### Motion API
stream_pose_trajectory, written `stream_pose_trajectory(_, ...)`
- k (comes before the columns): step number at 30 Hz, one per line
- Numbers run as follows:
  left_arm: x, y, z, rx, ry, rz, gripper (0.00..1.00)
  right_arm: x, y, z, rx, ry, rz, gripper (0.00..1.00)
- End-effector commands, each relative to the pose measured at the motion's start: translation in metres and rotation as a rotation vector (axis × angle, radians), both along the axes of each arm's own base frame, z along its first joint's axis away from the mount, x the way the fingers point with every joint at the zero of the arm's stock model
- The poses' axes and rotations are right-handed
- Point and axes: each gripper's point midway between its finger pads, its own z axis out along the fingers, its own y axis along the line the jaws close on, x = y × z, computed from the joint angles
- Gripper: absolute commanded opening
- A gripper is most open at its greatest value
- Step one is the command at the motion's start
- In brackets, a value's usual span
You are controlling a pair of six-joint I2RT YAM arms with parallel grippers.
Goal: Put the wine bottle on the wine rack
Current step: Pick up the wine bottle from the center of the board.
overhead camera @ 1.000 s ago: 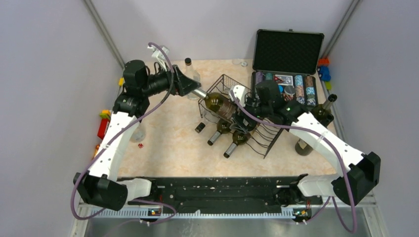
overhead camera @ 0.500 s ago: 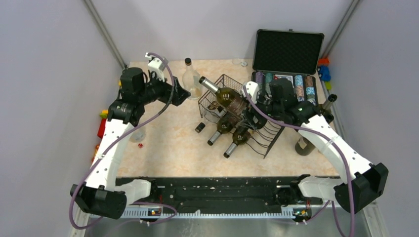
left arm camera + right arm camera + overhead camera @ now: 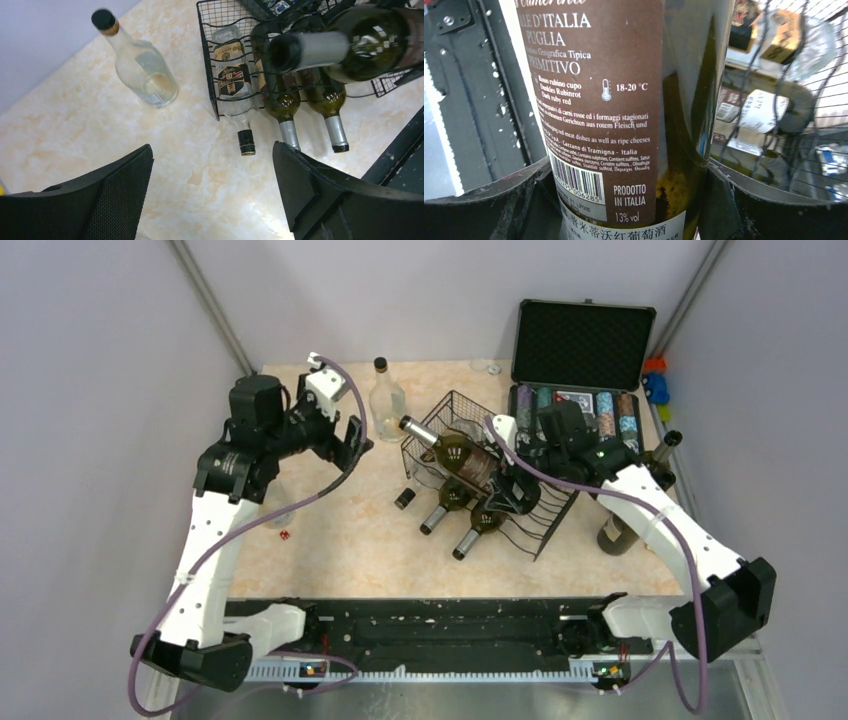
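Gripping bottle (image 3: 594, 100), right jaws, left jaws wide

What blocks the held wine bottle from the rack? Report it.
The right tool grips the wine bottle above the wine rack. Directly beneath lie a clear bottle and two green bottles in cradles; those spots are taken. Nothing else visible intervenes.

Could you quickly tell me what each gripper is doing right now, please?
Left gripper: open, holding nothing.
Right gripper: closed on the wine bottle.
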Motion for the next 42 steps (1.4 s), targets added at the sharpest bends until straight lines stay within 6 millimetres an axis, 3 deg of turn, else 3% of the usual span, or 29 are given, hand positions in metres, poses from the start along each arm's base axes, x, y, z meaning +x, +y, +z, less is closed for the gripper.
stream_pose_trajectory(1, -0.023, -0.001, 0.020, 0.198, -0.152, -0.132, 0.92, 0.000, 0.018, 0.033, 0.084, -0.024, 0.113, 0.00)
stream_pose_trajectory(6, -0.037, -0.019, 0.014, 0.400, -0.229, -0.279, 0.91, -0.009, 0.024, 0.028, 0.088, 0.056, 0.174, 0.00)
stream_pose_trajectory(14, -0.059, -0.061, 0.012, 0.524, -0.321, -0.586, 0.90, -0.031, 0.031, 0.013, 0.065, 0.177, 0.266, 0.00)
stream_pose_trajectory(23, -0.061, -0.094, -0.016, 0.682, -0.345, -0.769, 0.87, -0.047, 0.037, 0.009, 0.075, 0.214, 0.320, 0.00)
stream_pose_trajectory(33, -0.054, -0.113, -0.055, 0.818, -0.330, -0.852, 0.82, -0.055, 0.036, 0.008, 0.088, 0.234, 0.345, 0.00)
stream_pose_trajectory(42, -0.044, -0.108, -0.079, 0.921, -0.314, -0.863, 0.73, -0.057, 0.035, 0.007, 0.085, 0.237, 0.349, 0.00)
